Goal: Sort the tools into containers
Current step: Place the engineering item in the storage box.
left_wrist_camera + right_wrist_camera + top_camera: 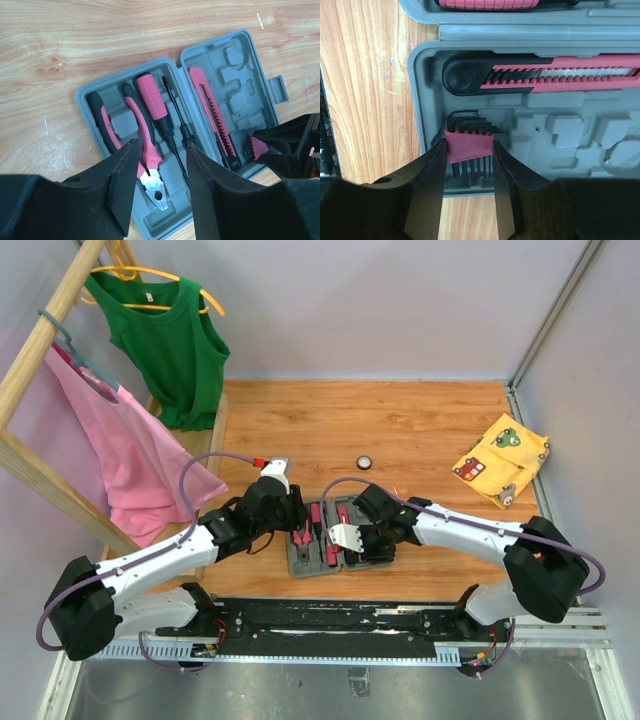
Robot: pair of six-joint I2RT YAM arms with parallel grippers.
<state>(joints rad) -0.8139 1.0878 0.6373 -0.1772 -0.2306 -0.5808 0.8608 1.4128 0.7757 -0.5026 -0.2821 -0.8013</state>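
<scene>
The grey hinged tool case [297, 570] lies open at the table's near edge. In the left wrist view the case's [250, 100] left half holds pliers [142, 130], a thick pink-handled screwdriver [151, 97] and slim screwdrivers [175, 125], and a cutter [212, 115] lies in the right half. My left gripper [161, 145] hangs open just above the pliers and screwdrivers, holding nothing. My right gripper [470, 150] is shut on a pink-sleeved hex key set [469, 140], over a slot in the case's [580, 130] near corner beside the cutter [545, 75]. A round black-white disc [365, 462] lies on the wood beyond the case.
A yellow patterned cloth [503, 460] lies at the table's right side. A wooden rack [60, 300] with a green top [170, 340] and a pink garment [120, 450] stands at the left. Both arms [160, 560] [470, 530] converge over the case.
</scene>
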